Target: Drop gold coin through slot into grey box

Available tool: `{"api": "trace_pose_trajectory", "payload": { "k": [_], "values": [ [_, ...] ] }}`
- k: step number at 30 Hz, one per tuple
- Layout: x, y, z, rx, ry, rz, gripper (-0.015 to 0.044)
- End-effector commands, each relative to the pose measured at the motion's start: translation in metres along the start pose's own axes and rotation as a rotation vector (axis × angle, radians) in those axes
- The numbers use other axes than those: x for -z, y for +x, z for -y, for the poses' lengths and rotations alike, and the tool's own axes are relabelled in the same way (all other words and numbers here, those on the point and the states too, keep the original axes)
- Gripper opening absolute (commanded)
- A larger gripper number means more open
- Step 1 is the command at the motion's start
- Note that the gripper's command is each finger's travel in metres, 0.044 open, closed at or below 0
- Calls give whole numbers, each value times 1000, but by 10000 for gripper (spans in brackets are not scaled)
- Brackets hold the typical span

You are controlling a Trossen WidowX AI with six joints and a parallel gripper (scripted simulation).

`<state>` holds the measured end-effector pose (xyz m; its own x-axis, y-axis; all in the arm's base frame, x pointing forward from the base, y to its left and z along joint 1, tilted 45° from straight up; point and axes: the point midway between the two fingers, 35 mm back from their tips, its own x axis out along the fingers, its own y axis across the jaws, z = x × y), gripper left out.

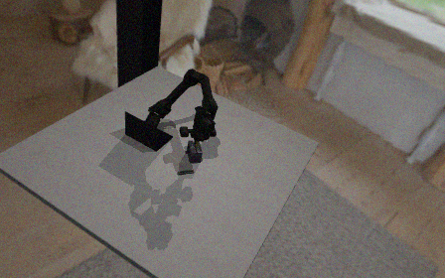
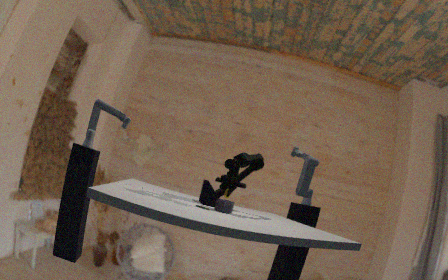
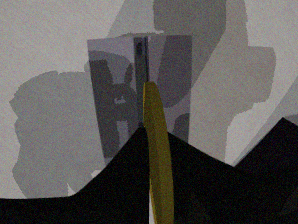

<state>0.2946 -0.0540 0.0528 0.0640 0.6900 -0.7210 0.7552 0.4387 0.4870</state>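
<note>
In the wrist view my gripper (image 3: 148,135) is shut on the thin gold coin (image 3: 157,156), held edge-on between the two dark fingers. Right below it stands the grey box (image 3: 116,96) with the narrow dark slot (image 3: 140,56) in its lid; the coin's edge lines up roughly with the slot and hangs above it. In the top view the gripper (image 1: 193,144) hangs just over the box (image 1: 195,153), with the holder (image 1: 185,172) on the table in front. The exterior view shows the box (image 2: 224,205) under the arm.
The arm's black base plate (image 1: 145,131) stands on the grey table (image 1: 254,199) behind the box. A black post (image 1: 138,35) rises at the table's back corner. Two grey robot arms on black pedestals flank the table.
</note>
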Motion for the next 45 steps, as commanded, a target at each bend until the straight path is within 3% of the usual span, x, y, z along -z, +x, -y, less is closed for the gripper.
{"api": "trace_pose_trajectory", "payload": {
  "k": [1, 18, 24, 33, 43, 45],
  "values": [
    [0, 3, 0, -3, 6, -4, 0],
    [1, 10, 0, -3, 6, -4, 0],
    [0, 8, 0, 0, 0, 0, 157],
    [0, 8, 0, 0, 0, 0, 161],
    [1, -31, 1, 0, 4, -4, 423],
    [4, -50, 2, -2, 7, -8, 440]
  ]
}}
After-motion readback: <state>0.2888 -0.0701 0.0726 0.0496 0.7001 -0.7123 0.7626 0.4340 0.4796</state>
